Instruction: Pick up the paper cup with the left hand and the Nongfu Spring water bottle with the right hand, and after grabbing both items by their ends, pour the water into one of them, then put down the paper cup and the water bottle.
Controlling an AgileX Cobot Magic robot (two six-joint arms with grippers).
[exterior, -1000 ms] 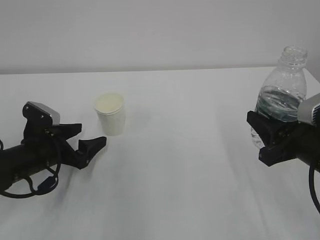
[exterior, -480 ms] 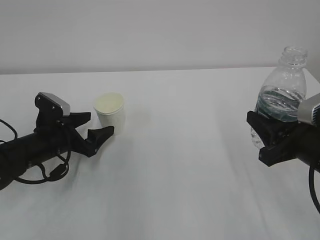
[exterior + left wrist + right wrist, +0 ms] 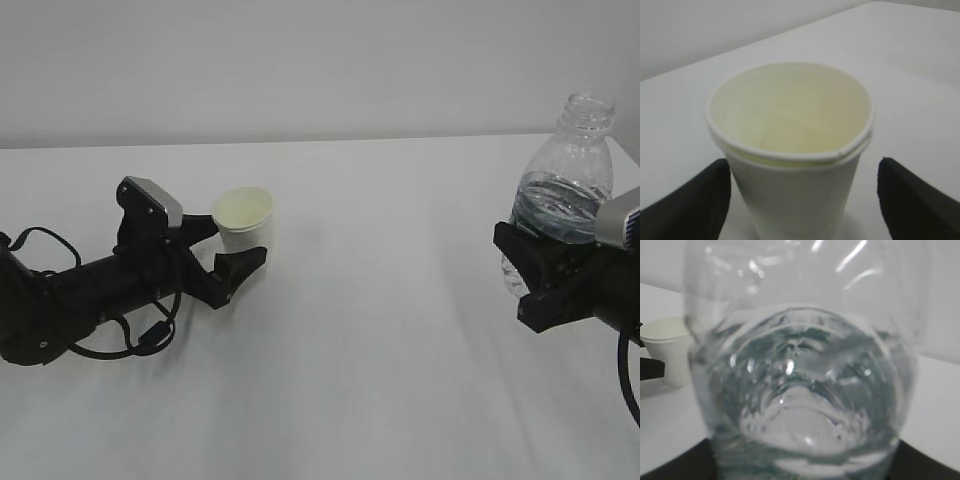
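The white paper cup [image 3: 245,222] stands on the table left of centre, slightly tilted, its cream inside showing. My left gripper [image 3: 238,245] is open with one finger on each side of the cup's lower half. In the left wrist view the cup [image 3: 790,150] fills the middle between the black fingertips [image 3: 695,205]; the left one is close against its wall and a gap shows on the right. My right gripper [image 3: 545,275] is shut on the lower part of the capless clear water bottle [image 3: 565,185], held upright at the far right. Water [image 3: 800,390] fills its lower part.
The white table [image 3: 380,330] runs back to a pale wall. Its right edge lies close behind the bottle. From the right wrist view the cup [image 3: 670,347] and a left fingertip [image 3: 650,369] show far off to the left.
My left arm has slid right along the table until its open fingers straddle the cup. The cup has shifted a little to the right and leans. The right arm and bottle have not moved.
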